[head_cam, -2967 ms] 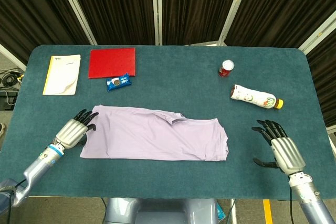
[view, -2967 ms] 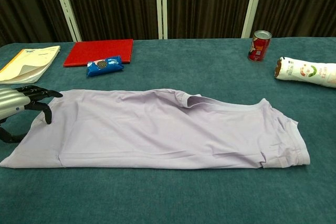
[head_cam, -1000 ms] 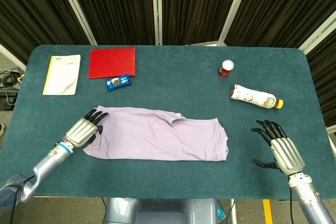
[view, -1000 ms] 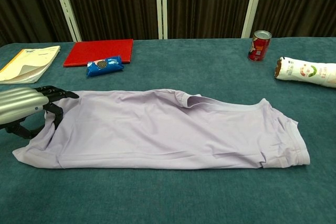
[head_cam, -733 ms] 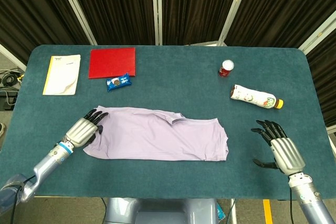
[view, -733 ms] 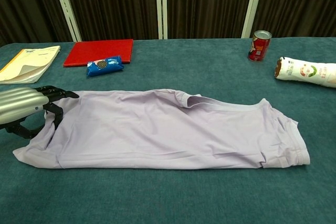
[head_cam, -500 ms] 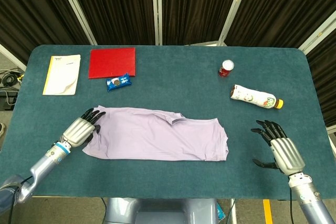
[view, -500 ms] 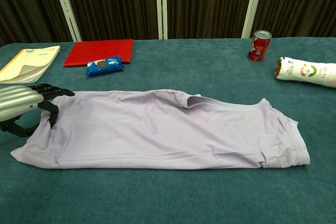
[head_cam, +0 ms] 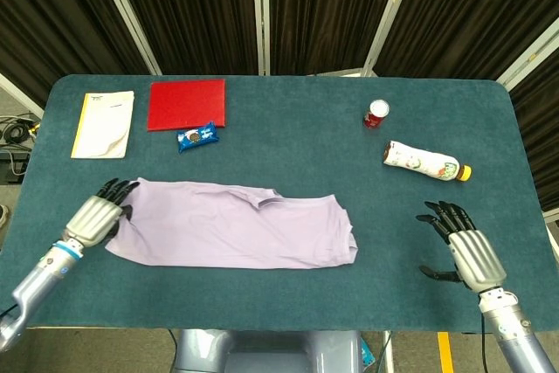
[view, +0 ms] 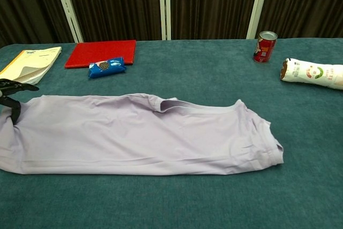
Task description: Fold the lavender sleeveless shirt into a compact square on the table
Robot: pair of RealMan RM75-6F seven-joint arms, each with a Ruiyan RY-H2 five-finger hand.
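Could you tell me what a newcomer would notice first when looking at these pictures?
The lavender sleeveless shirt stands out first, lying flat in a long band across the near middle of the teal table. Next come the metallic robot hands: the left robot hand on the shirt's left end, and the right robot hand apart at the near right, fingers spread, holding nothing.

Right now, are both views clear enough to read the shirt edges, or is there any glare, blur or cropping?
Head view: even light, sharp, no glare; the shirt outline is clear and both hands show. Chest view: sharp too, soft fold shadows, but the shirt's left end runs off frame, and only the left hand's fingertips show.
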